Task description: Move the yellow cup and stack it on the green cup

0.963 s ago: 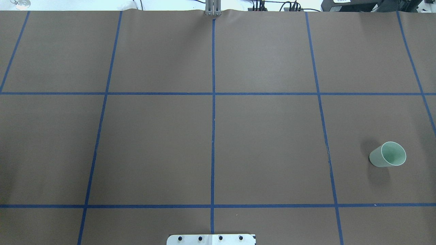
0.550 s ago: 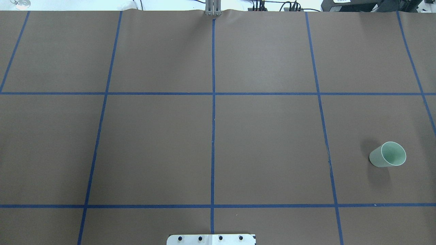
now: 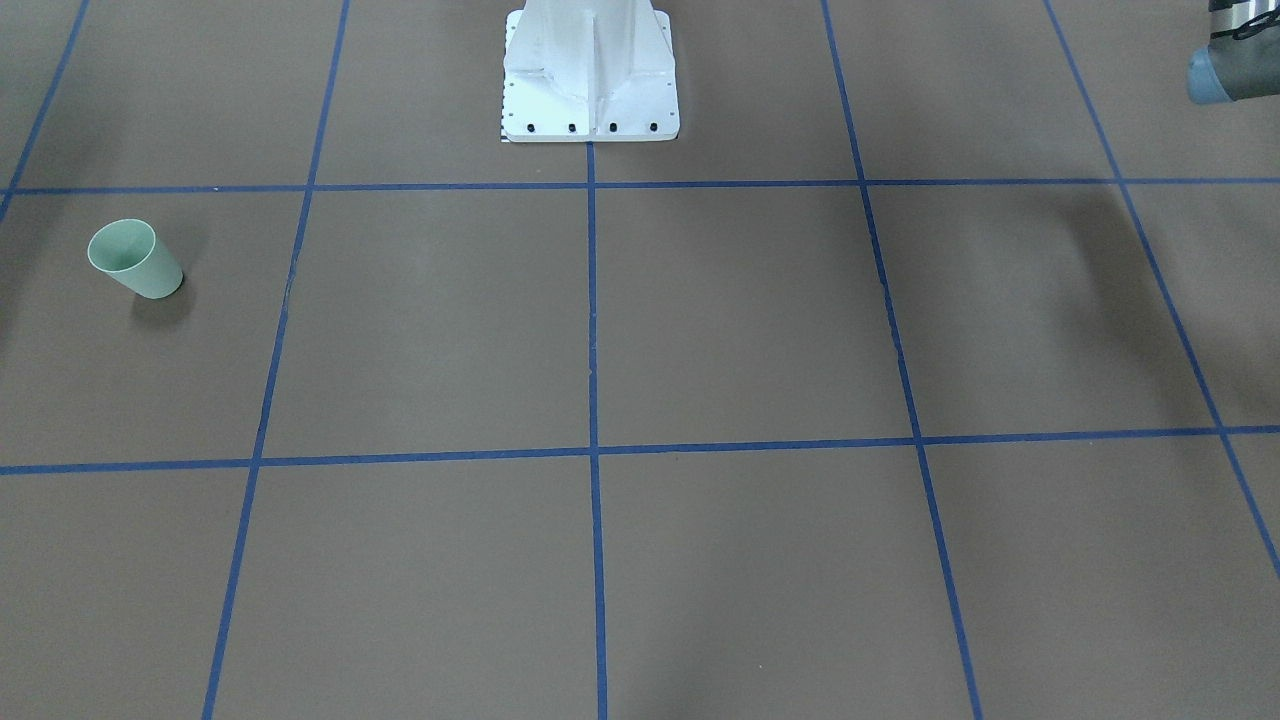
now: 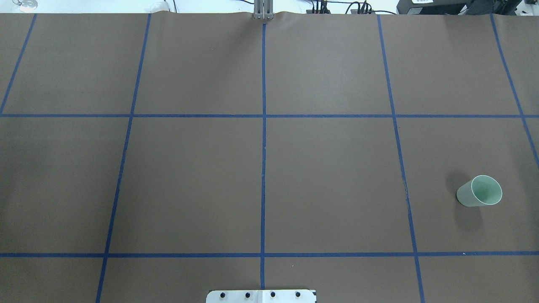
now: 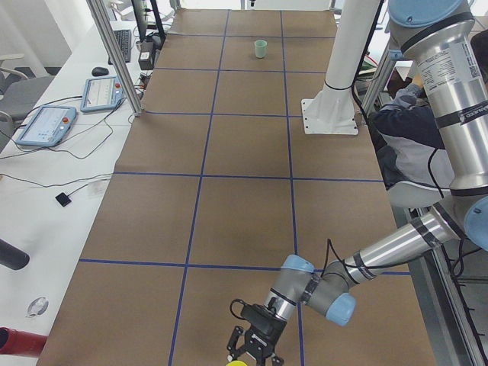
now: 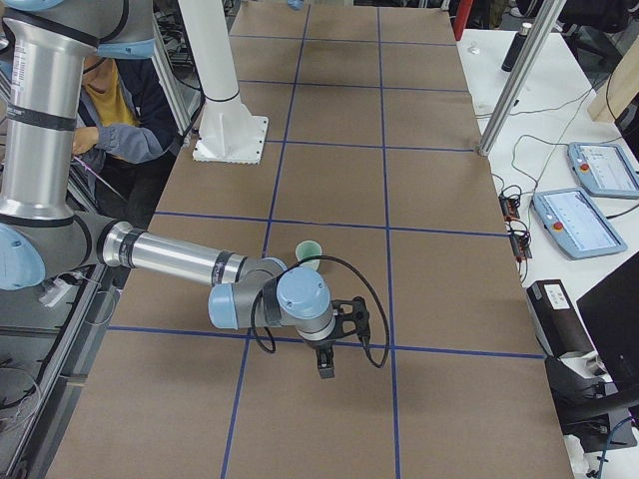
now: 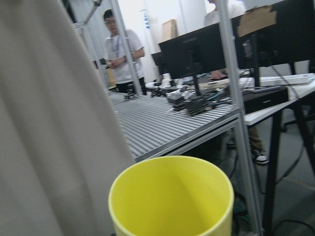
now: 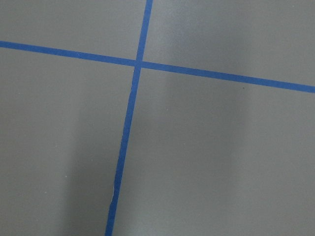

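yellow cup [image 7: 171, 196] lies right at the tips of the left gripper [image 5: 253, 355], well apart from the green cup [image 4: 480, 191]; the gripper is clenched on the yellow cup.

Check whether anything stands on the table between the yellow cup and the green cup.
Nothing visible does. From the yellow cup in the left gripper to the green cup, the overhead view shows only bare paper and blue tape lines.

The brown table [image 4: 328, 176], crossed by blue tape lines [image 4: 263, 168], is carrying the white pedestal base [image 3: 590, 90] and the green cup [image 4: 479, 192], which is standing upright well apart from that base, on the robot's right.
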`<state>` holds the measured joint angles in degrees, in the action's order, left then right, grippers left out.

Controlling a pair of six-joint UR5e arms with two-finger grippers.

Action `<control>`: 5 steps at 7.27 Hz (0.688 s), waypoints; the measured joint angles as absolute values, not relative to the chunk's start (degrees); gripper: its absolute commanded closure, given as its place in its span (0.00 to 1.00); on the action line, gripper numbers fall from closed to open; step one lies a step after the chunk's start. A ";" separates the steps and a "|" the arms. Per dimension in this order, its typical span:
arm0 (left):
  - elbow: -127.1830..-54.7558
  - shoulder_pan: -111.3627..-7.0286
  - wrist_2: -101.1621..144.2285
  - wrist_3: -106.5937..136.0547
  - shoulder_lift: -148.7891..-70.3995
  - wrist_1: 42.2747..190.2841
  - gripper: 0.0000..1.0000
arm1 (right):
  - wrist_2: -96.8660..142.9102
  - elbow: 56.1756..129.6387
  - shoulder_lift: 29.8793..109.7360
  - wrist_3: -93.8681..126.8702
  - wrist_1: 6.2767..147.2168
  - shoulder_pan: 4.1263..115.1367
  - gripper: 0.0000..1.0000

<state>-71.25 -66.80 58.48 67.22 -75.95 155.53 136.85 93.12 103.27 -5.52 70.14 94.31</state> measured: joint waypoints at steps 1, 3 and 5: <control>-71.56 -66.95 61.39 62.32 -78.66 159.72 1.00 | 137.43 93.13 103.28 -5.28 68.14 94.32 0.00; -72.62 -66.97 69.41 49.41 -83.25 168.91 1.00 | 137.79 93.17 103.34 -4.83 65.53 94.33 0.00; -76.76 -66.96 80.65 45.20 -86.49 175.47 1.00 | 138.67 93.22 103.35 -4.83 61.55 94.34 0.00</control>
